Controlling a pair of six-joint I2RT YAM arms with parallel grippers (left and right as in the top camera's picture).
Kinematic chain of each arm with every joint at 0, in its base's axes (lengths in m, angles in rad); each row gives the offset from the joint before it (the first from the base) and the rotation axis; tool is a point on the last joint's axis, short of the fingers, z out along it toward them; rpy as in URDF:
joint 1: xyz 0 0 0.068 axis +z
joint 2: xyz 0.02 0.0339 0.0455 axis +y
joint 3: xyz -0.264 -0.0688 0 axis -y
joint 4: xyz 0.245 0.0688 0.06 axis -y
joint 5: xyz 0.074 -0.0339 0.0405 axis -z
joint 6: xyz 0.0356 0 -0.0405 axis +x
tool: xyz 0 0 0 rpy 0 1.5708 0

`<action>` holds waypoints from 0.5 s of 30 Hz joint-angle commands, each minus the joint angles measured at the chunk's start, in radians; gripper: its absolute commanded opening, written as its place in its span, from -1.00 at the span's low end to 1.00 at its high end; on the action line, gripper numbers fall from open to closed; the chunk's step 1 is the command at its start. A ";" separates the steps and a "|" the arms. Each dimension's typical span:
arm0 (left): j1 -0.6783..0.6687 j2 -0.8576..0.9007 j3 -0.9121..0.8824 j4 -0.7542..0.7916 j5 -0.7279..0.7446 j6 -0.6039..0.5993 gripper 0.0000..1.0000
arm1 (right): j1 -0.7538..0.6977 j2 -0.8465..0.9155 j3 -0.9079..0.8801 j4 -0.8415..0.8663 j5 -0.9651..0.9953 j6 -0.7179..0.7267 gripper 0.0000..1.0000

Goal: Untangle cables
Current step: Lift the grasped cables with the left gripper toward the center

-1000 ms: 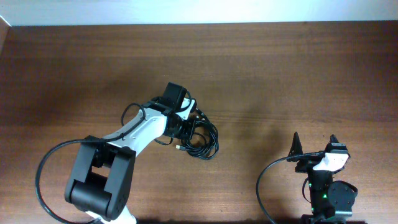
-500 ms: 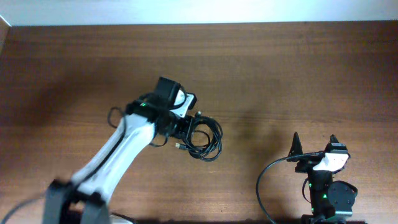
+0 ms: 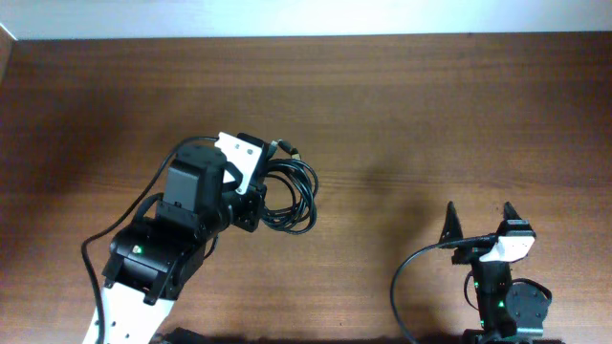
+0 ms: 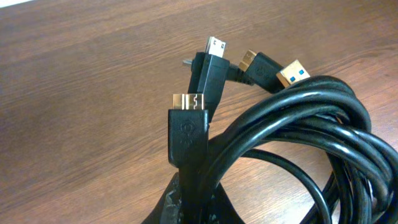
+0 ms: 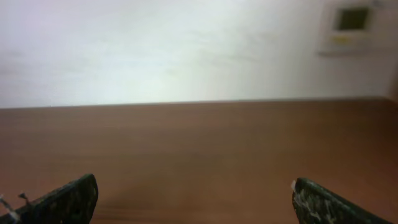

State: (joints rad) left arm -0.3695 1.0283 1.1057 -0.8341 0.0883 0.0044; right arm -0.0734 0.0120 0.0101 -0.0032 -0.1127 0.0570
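**Coiled black cables gripped by the left arm over a wooden table**

A wide, dark brown wood-grain table is seen from overhead, filling the frame up to a pale strip along the top edge. Left of centre, the bulky black-and-white left arm is extended upward from the bottom edge.

At its tip, the left gripper is clamped narrowly on a bundle of thin black cables. The cables are wound in several overlapping loops that spread to the right of the fingers, just left of the frame's centre. The bundle appears to be held by one side so that the loops are left free for picking apart. Whether the lowest loops touch the wood cannot be told.

At lower right, well apart from the bundle, the black right gripper is starting to move with its jaws spread wide and nothing between them. It is judged to be ready for the second grasp that separating strands calls for.

In the left wrist view, the cable ends are seen gathered above the coils, among them a broad silver-tipped plug and a gold-tipped plug. These loose ends are judged the likeliest places to pull from.

Open wood is seen on every side of the bundle, widest to the right and above, and no table edge lies near.
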 commanded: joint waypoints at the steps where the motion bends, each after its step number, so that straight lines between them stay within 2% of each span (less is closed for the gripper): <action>1: -0.004 -0.014 0.023 0.002 -0.033 0.011 -1.00 | -0.006 -0.003 -0.005 0.100 -0.414 0.013 0.98; 2: -0.004 -0.014 0.023 0.002 -0.033 0.011 -1.00 | -0.006 -0.003 -0.003 0.131 -0.492 0.059 0.98; 4: -0.004 -0.018 0.023 0.002 -0.033 0.011 -1.00 | -0.006 -0.003 0.019 0.132 -0.539 0.263 0.98; 5: -0.004 -0.022 0.023 0.002 -0.033 0.011 -1.00 | -0.006 -0.003 0.033 0.132 -0.566 0.307 0.98; 8: -0.004 -0.048 0.023 0.003 -0.033 0.011 -1.00 | -0.006 -0.003 0.080 0.111 -0.618 0.314 0.98; 15: -0.004 -0.126 0.023 0.009 -0.025 0.011 -1.00 | -0.006 0.092 0.311 -0.101 -0.676 0.276 0.98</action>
State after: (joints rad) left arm -0.3695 0.9379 1.1057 -0.8352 0.0620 0.0074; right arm -0.0734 0.0456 0.2302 -0.0818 -0.7139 0.3489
